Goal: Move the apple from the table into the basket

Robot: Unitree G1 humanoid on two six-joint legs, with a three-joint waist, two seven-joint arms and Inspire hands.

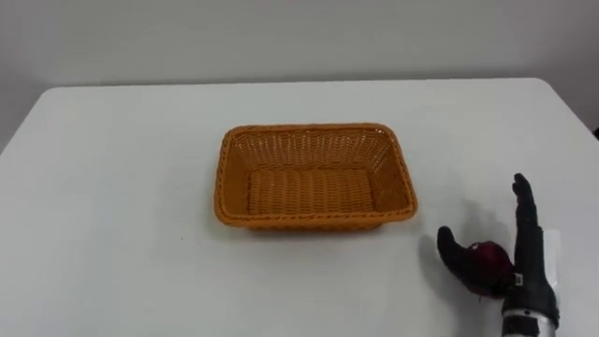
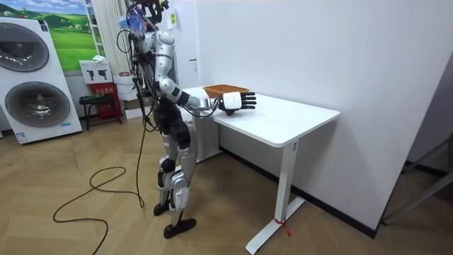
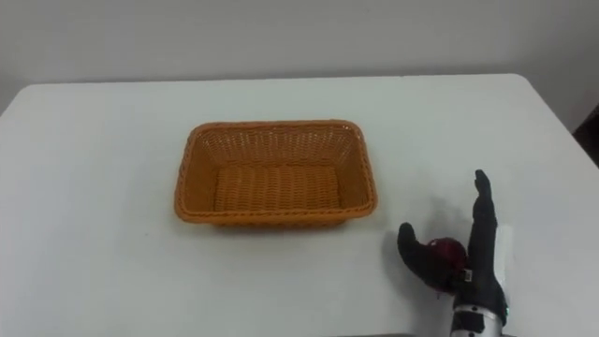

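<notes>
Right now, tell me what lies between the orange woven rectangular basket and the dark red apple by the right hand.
That stretch is bare: in the left eye view, plain white table runs from the basket to the apple.

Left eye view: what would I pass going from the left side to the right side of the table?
Bare white table → orange wicker basket → right hand, open, with the dark red apple against its palm.

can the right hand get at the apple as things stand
Probably yes: the apple sits between the right hand's thumb and its straight fingers, with nothing between them. The basket lies apart, to the hand's left, out of the way.
</notes>
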